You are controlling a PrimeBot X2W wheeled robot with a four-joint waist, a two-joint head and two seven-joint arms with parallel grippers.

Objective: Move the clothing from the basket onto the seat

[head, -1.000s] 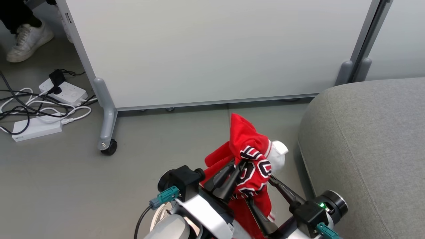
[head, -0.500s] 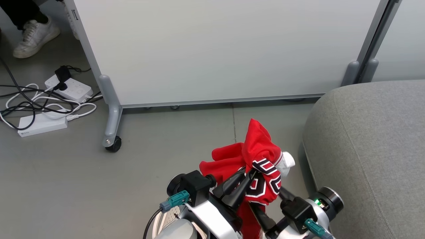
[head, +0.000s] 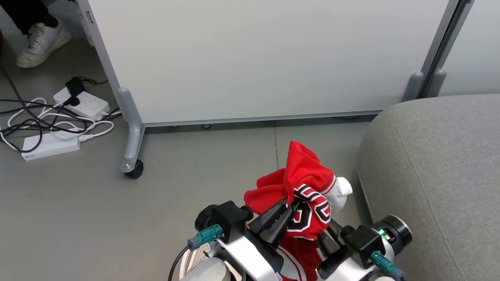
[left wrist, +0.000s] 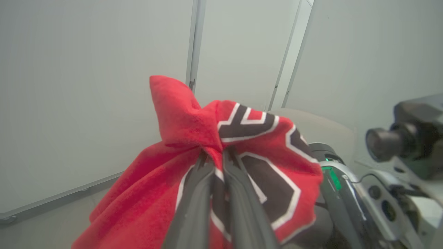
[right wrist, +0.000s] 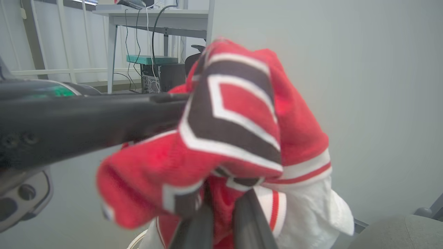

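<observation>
The clothing (head: 308,183) has big black letters or numbers with white edges. It is too crumpled to read them. No other words can be read.

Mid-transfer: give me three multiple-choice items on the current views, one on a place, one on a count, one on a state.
1. Where is the seat relative to the clothing?
A. on the robot's right
B. on its left
C. directly beneath it

2. How many grippers grip the clothing?
A. none
B. one
C. two

3. The clothing is:
A. spread on the seat
B. held bunched above the floor
C. lying on the floor

Answers:
1 A: in the head view the seat lies right of the clothing.
2 C: the left gripper and the right gripper each pinch fabric in their wrist views.
3 B: it hangs from both grippers, beside the seat rather than over it.
</observation>
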